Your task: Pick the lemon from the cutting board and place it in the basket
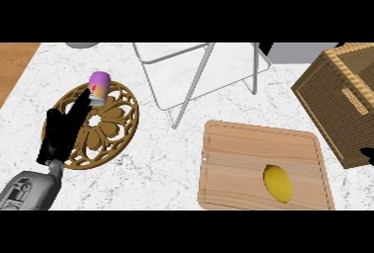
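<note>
The smooth yellow oval lemon (277,183) lies on the pale wooden rectangular cutting board (248,148). Far left of the board, my left hand (64,129) rests, fingers straight, holding nothing. Right of the board, my right hand (367,155) barely shows; its fingers' state I cannot tell.

marble counter (146,163), cutting board (241,153), trivet (110,128), basket (340,99)

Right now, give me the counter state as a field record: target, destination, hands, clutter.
target: lemon lying on the cutting board, near its lower edge
destination: basket at the right, beside the board; nothing seen in it
left hand: open, fingers straight, over the round wooden trivet
right hand: only a dark tip at the right edge; state unclear
clutter: small purple can on the trivet's far rim; wire rack
</note>
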Controlling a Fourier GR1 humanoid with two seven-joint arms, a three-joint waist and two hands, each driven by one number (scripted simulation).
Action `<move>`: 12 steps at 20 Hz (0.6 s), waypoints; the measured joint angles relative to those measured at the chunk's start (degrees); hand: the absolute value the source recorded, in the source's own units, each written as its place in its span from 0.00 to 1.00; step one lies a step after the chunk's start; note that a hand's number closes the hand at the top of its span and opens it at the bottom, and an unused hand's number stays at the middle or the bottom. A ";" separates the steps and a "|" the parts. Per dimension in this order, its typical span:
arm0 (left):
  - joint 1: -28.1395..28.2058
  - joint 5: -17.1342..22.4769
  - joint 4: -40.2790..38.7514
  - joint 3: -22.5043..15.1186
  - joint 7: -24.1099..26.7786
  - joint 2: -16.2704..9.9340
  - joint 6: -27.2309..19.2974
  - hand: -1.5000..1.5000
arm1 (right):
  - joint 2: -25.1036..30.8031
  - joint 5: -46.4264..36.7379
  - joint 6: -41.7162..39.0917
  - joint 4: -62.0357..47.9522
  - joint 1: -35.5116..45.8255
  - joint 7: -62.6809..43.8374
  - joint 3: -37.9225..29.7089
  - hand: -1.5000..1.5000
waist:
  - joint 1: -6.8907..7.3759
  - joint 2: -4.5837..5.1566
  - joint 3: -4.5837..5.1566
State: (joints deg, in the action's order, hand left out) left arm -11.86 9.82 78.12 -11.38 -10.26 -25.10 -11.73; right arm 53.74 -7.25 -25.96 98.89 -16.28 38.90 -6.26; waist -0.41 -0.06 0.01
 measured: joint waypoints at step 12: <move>-1.18 -4.83 -0.89 3.63 -0.86 4.07 2.65 0.50 | -11.15 -8.07 0.58 -4.93 6.19 -1.49 1.13 0.00 | 0.29 0.06 -0.02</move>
State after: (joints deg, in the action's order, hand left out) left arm -13.03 4.98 77.23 -7.75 -11.12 -21.03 -9.08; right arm 42.59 -15.32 -25.38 93.96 -10.09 37.41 -5.13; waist -0.12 0.00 -0.01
